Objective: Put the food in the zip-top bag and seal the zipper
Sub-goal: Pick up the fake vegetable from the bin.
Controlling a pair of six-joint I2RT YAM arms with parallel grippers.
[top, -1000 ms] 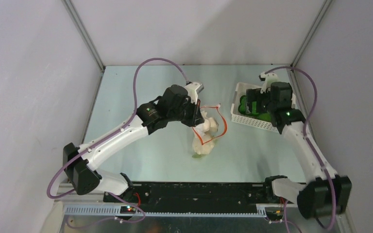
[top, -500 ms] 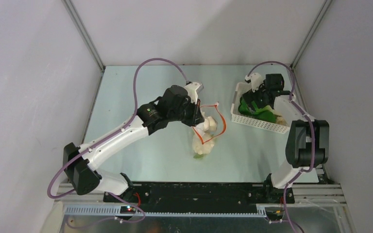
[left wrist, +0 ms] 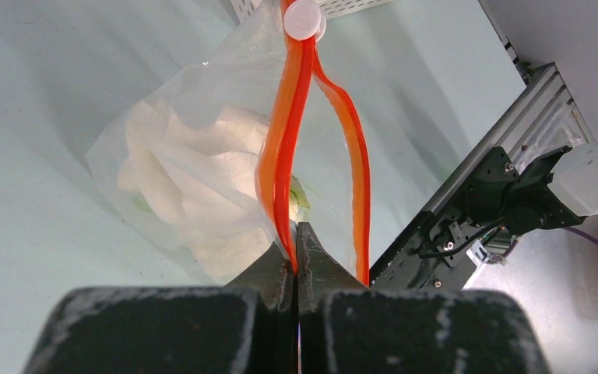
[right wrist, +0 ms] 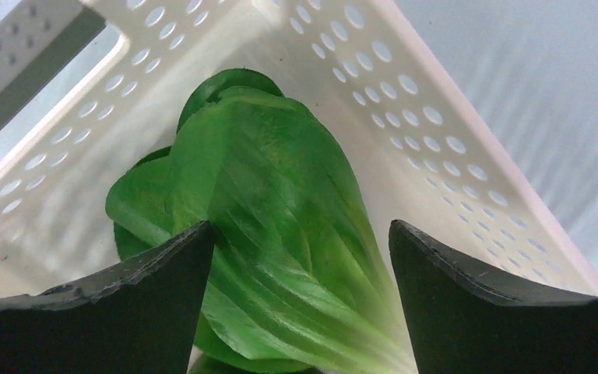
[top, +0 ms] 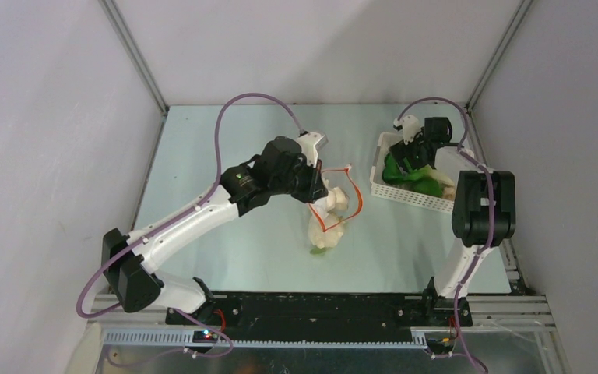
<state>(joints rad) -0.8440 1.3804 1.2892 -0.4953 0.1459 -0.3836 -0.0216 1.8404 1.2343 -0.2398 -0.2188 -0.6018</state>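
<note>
Food piece (right wrist: 280, 234), green and leafy, sits between the right hand's (right wrist: 300, 234) spread fingers; closing comes next. Left hand (left wrist: 296, 238) clamps the zipper (left wrist: 280, 140).

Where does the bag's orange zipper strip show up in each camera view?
Top external: zipper loops near the picture's centre.
Left wrist: zipper runs up mid-frame from the shut left fingers pinching it.
Right wrist: not in view.
Shared landmark: white perforated basket, seen in all three.
</note>
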